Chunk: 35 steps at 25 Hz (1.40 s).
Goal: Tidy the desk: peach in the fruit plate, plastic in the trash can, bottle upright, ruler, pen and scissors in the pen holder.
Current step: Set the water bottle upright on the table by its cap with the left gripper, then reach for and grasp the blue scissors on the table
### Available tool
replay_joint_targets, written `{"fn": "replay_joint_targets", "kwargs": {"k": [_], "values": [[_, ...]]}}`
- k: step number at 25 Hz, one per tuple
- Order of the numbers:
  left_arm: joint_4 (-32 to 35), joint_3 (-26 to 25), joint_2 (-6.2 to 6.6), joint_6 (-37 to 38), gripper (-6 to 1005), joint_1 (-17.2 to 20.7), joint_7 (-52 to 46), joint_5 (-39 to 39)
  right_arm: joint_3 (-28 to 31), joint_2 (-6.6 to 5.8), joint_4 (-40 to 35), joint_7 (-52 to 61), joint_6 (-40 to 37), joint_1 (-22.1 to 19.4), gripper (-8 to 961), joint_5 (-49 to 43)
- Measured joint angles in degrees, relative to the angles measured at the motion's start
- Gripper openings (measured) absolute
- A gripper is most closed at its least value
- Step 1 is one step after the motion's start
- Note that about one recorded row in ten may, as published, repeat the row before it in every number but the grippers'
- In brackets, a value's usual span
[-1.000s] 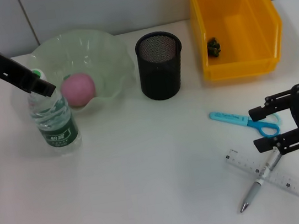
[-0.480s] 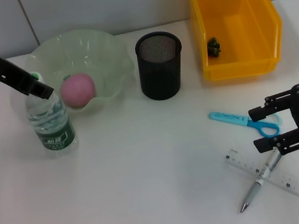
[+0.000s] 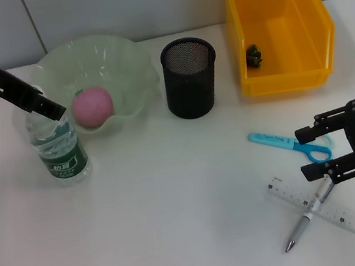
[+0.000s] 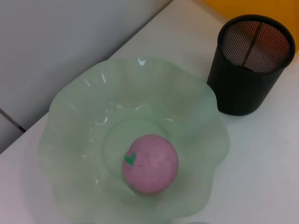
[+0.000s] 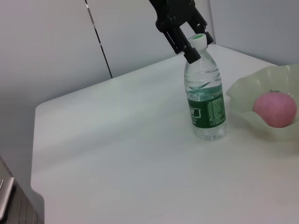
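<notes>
Standing upright on the counter (image 3: 174, 206), the bottle (image 3: 59, 149) sits just in front of the fruit plate (image 3: 114, 56), cap end at the left gripper (image 3: 51, 107). Right wrist view shows the left gripper's fingers (image 5: 180, 39) clamped around the bottle neck right at the cap. Peach (image 3: 92, 106) lies inside the fruit plate, pink, green mark on it. Pen holder (image 3: 190, 77) is black mesh, beside the plate, between it and the yellow trash can (image 3: 278, 26). Small dark crumpled plastic (image 3: 254, 55) sits in the trash can.

Right gripper (image 3: 315, 150) hovers low over the counter on the right side, jaws spread wide, holding nothing. Scissors (image 3: 291, 143) lie flat, blue handles right between the right gripper's fingers in head view; can't tell if touching. Ruler (image 3: 335, 217) lies flat near the front edge, pen (image 3: 306, 217) lies crossed over it, upper end under the right gripper. Ruler, pen and scissors are all outside the pen holder.
</notes>
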Motion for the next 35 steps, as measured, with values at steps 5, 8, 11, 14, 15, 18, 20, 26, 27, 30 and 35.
{"fn": "replay_joint_targets", "kwargs": {"k": [5,8,11,14,15,18,20,26,27,30,35], "values": [[0.22,-0.38,-0.04,0.01,762,-0.13,0.00,0.25,0.00,0.00,0.00,0.00,0.04,0.08,710,0.00],[0.24,-0.40,-0.10,-0.15,794,-0.19,-0.01,0.27,0.00,0.00,0.00,0.00,0.03,0.12,709,0.00],[0.26,-0.54,0.05,-0.30,826,-0.27,-0.02,-0.43,0.00,0.00,0.00,0.00,0.04,0.13,709,0.01],[0.26,-0.70,0.14,-0.33,842,-0.29,-0.02,-0.60,0.00,0.00,0.00,0.00,0.04,0.13,709,0.05],[0.26,-0.70,0.14,-0.33,845,-0.29,-0.02,-0.60,0.00,0.00,0.00,0.00,0.04,0.13,709,0.06],[0.96,-2.97,0.24,-1.01,853,-0.68,0.58,-1.29,0.04,0.00,0.00,0.00,0.08,0.13,709,0.09],[1.59,-5.66,0.14,-1.72,856,-1.07,1.78,-2.75,0.19,0.00,0.00,0.00,0.13,0.13,709,0.13],[-5.30,-21.43,1.37,-5.46,856,-0.61,7.86,-33.79,1.70,0.08,0.00,0.00,-0.05,0.13,709,0.24],[-7.70,-21.82,1.71,-5.87,856,-0.07,8.75,-38.34,1.90,0.09,0.00,0.00,-0.09,0.13,709,0.26],[-16.24,-21.54,1.99,-6.03,855,2.31,14.69,-54.09,2.41,0.16,0.00,0.00,-0.11,0.13,709,0.34],[-23.98,-19.13,-0.61,-4.77,855,8.09,30.92,-69.11,4.59,0.24,0.00,-0.01,-0.13,0.12,709,0.54]]}}
